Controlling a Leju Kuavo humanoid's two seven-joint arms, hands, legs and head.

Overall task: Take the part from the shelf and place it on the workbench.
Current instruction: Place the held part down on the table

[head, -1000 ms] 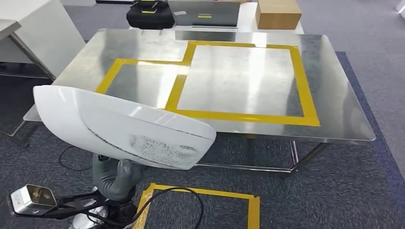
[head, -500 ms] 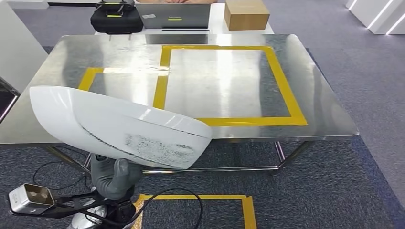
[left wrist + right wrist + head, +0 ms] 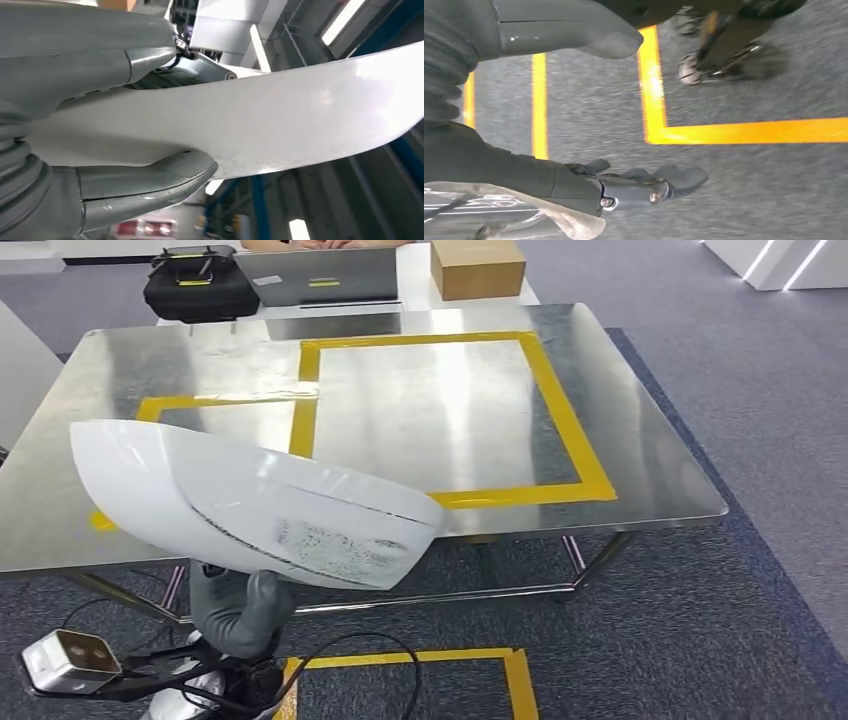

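Part, a long white curved shell, sits atop the left hand, thumb and fingers clamped on its edge, at the near left over the desk rim. Farther right, the right hand hangs over grey carpet, fingers apart, holding nothing.

A steel workbench fills the upper frame, marked with yellow tape; behind it, seemingly another table, a box.
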